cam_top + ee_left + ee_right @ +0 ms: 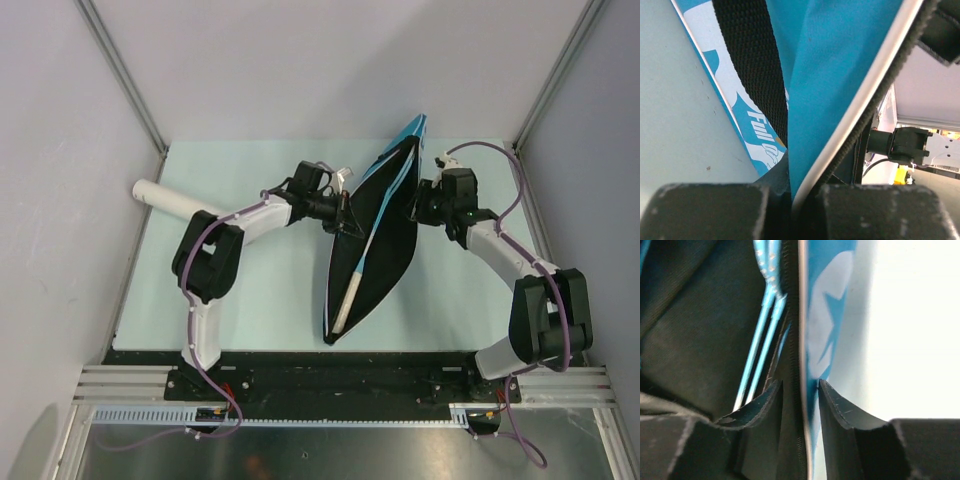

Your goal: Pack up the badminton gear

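- My left hand (792, 202) is pinching the left rim of the bag (385, 265), fingers pressed together on the white piping and teal cloth. The black strap (750, 60) is running down just beside the pinch.
- My right hand (800, 400) is straddling the opposite rim. Its fingers (837, 412) are standing spread on either side of the piping, with a sliver of room showing on the outer side.
- The bag is lying mid-bench (260, 290), its mouth gaping between my two hands. Its narrow end is pointing toward my bases and its far tip is reaching the back edge.
- Light-blue racket shafts (757, 355) are lying against the black lining, just beside my right hand's inner finger. A white handle (343, 305) is resting toward the bag's near end.
- The white tube (162, 192) is lying near the bench's left edge, well apart from the bag, with its inner end hidden under my left arm.
- Bare bench is showing between my left arm and the bag, and again on the bag's near right.
- The racket heads are sinking into the dark lining, so I am not making out how many are inside.
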{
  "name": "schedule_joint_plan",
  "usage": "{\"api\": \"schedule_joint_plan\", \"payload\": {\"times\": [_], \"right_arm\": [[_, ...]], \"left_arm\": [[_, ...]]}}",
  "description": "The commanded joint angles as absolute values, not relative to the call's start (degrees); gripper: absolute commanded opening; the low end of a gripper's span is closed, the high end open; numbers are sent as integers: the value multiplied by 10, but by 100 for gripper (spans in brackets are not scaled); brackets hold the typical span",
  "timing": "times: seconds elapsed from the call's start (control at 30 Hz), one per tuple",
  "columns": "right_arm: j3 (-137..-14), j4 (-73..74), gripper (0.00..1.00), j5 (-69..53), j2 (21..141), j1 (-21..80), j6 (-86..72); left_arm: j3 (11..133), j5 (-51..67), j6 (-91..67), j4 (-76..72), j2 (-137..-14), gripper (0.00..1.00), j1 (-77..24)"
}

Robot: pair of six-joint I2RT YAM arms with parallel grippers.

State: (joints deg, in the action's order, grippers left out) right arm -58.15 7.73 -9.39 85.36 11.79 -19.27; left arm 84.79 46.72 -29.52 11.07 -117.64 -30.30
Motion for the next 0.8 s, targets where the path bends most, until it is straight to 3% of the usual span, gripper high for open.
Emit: {"api": "schedule_joint_plan", "payload": {"times": [0.0,0.07,0.2,0.37,0.77], "right_arm": [[-592,34,33,-53,860,114,-204],[-592,29,18,-65,856,115,-224],[-592,20,3,-109,852,111,-278],[-592,-22,0,-177,860,103,-413],[-590,-36,0,-175,845,105,-615]], "left_arm": [[833,477,-289,99,-1109,14,-308],[828,462,-280,99,-1088,29,-316],[830,392,-241,100,-1052,53,-345],[867,351,-213,100,-1062,68,-373],[849,207,-127,100,-1051,77,-434]]}}
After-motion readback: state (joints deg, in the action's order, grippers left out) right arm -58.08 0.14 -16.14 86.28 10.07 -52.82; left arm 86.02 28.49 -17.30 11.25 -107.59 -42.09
